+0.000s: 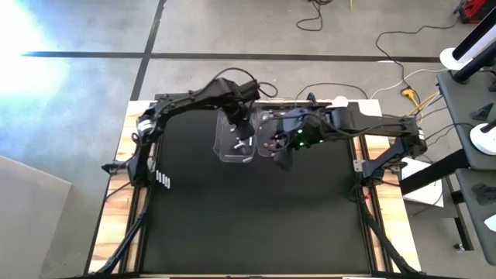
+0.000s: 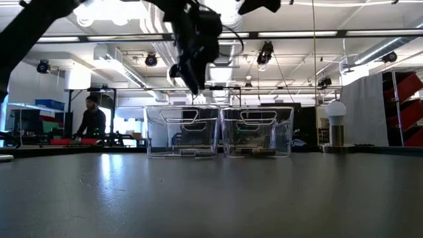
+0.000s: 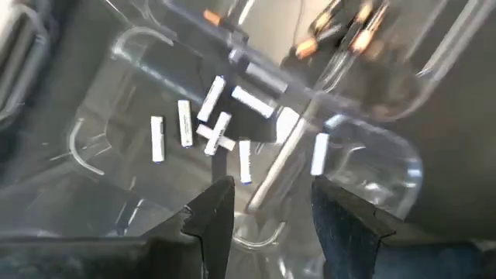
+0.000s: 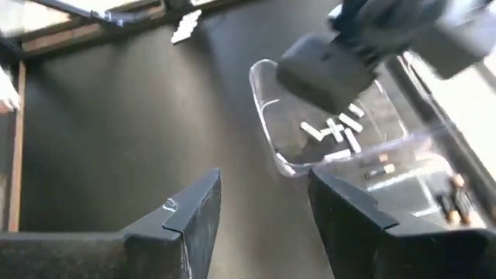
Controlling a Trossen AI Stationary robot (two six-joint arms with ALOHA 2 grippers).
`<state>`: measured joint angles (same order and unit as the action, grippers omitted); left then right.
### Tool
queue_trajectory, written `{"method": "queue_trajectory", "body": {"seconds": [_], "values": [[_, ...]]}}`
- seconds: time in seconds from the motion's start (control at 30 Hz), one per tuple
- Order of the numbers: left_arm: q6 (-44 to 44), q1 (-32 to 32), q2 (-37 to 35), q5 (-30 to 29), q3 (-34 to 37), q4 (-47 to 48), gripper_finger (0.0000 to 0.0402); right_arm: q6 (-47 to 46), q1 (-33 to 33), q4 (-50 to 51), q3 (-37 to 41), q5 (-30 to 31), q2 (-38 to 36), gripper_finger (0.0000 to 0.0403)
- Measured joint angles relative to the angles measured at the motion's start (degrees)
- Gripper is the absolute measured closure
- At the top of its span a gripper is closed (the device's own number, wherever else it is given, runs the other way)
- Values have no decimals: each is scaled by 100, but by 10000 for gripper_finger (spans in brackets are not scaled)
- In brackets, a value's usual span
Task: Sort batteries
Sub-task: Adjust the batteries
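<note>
A grey concrete floor (image 1: 232,31) crossed by dark tape lines (image 1: 232,56) surrounds the table (image 1: 116,201). Beyond the table, long ceiling lights (image 2: 291,33) and exposed ducts (image 2: 125,69) hang overhead. A person (image 2: 89,122) stands at a bench far behind the table. Cables (image 1: 403,77) trail beside the table.

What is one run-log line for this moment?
left gripper: open above left bin | white batteries: in bin | right gripper: open, empty

Two clear rectangular plastic bins (image 1: 235,139) (image 1: 273,136) side by side mid-table; silvery-white batteries (image 3: 213,128) in left bin, dark batteries (image 4: 378,166) in right; spare white cells (image 1: 163,180) on mat far left.
</note>
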<state>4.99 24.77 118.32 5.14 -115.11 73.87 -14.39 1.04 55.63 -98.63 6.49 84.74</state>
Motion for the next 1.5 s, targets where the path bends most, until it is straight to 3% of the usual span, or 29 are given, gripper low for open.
{"method": "queue_trajectory", "body": {"seconds": [0.2, 0.4, 0.5, 0.63, 0.83, 1.07, 1.33, 1.5], "values": [[1149, 4, -888, -9, 506, -656, 251, 811, -99, -873, 48, 171, 274, 230], [2018, -177, -2240, -730, 1788, -681, 251, 1366, -105, -821, 70, 168, 361, 249], [2428, -349, -2990, -771, 2571, -497, 251, 1673, -102, -819, 149, 173, 321, 255], [3167, -782, -3924, -621, 3619, -198, 251, 2083, -28, -810, 238, 268, 313, 262], [5080, -1868, -4939, -198, 5166, -62, 251, 2451, 266, -827, 258, 275, 346, 268], [6438, -2906, -5080, 105, 6319, -96, 251, 2546, 654, -842, 260, 270, 390, 258], [6704, -2953, -4699, 639, 7172, -1042, 251, 2432, 763, -786, 262, 243, 394, 248], [7006, -2822, -4512, 640, 7621, -1096, 251, 2160, 749, -583, 347, 121, 394, 252]]}}
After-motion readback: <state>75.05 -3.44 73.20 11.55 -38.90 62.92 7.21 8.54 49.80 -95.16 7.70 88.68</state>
